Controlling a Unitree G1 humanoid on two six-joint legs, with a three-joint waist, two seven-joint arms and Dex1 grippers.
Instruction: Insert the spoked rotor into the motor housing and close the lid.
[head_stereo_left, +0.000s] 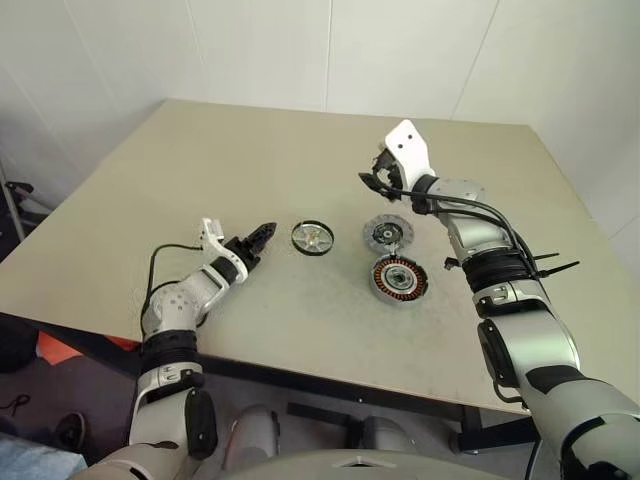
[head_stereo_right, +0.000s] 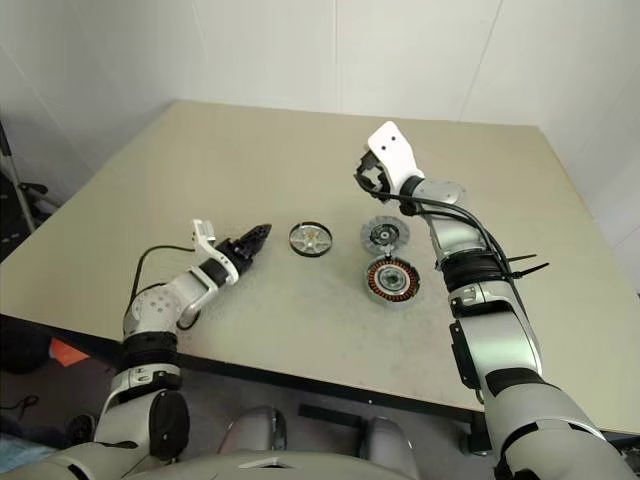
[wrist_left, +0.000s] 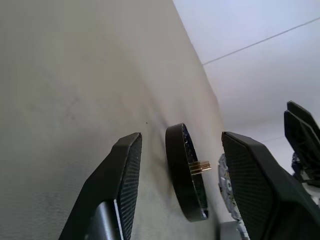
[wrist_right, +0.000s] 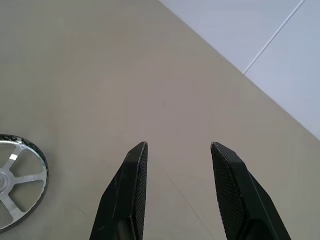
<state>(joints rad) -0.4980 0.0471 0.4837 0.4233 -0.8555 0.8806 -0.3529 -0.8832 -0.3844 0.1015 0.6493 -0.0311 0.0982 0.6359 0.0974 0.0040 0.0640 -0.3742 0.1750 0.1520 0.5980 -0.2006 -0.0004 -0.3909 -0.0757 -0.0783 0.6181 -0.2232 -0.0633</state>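
Rotor (wrist_left: 186, 172) edge-on between parted left claw (wrist_left: 182, 150) fingers.

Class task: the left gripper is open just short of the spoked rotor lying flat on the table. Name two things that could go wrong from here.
1. The spoked rotor lies flat; the left gripper might nudge it away.
2. The lid sits very near the motor housing, so carrying the rotor over could knock it.

- The counter (head_stereo_left: 250, 160) looks matt beige, smooth, faintly speckled.
- The spoked rotor (head_stereo_left: 312, 237) has bright polished metal spokes and a black rim.
- The motor housing (head_stereo_left: 399, 279) shows silvery metal around reddish copper windings.
- The lid (head_stereo_left: 386, 234) is dull grey metal.
- The left gripper (wrist_left: 180, 195) has black fingers (wrist_left: 125, 190) with finely ribbed, matt pads.
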